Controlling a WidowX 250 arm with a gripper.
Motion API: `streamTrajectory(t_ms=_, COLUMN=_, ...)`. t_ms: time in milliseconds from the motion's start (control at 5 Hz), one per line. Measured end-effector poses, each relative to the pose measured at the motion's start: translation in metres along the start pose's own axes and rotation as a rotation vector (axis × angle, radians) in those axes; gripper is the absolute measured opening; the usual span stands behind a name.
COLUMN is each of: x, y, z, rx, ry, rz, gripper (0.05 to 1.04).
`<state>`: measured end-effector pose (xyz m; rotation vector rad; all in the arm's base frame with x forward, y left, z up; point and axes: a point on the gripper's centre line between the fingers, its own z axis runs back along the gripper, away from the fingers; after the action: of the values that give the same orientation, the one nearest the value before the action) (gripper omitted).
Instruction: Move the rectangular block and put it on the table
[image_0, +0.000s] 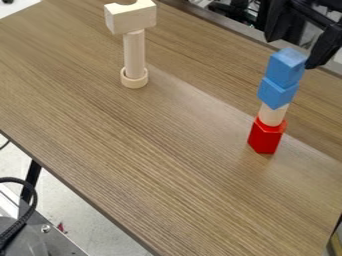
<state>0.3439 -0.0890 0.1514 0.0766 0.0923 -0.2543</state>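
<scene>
A tower stands at the right: a red block (267, 136) at the bottom, a light wooden cylinder (272, 114) on it, then a lower blue block (277, 93) and an upper blue block (286, 68), slightly turned from each other. At the top right the black gripper (292, 51) is open, its fingers spread near the top of the upper blue block; one is above its left side, the other close by its right side. Whether either touches is unclear. At the upper left, a pale wooden block with a curved notch (131, 19) rests on a wooden post (134, 52).
The post stands in a round wooden ring (134, 79) on the brown table (153, 165). The table's front edge slants from the left down to the bottom. A metal fixture with a black cable (27, 220) is at the lower left, below table height.
</scene>
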Motion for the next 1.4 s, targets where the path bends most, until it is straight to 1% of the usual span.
streamTrajectory(t_ms=200, x=0.001, y=-0.002, z=-0.013, rx=-0.002, ry=0.041, rz=-0.004, gripper=0.999)
streamTrajectory(t_ms=400, x=0.007, y=0.0, z=0.0, rx=-0.021, ry=0.009, rz=0.01, gripper=0.999)
streamTrajectory(t_ms=800, x=0.011, y=0.025, z=0.046, rx=-0.076, ry=-0.1, rz=0.08, gripper=0.999)
streamTrajectory(t_ms=1000, x=0.009, y=0.051, z=0.057, rx=0.004, ry=-0.12, rz=0.13, gripper=0.999)
streamTrajectory(t_ms=1200, x=-0.004, y=0.093, z=0.053, rx=0.088, ry=-0.063, rz=0.173, gripper=0.999)
streamTrajectory(t_ms=1400, x=-0.019, y=0.142, z=0.045, rx=0.097, ry=0.028, rz=0.236, gripper=0.999)
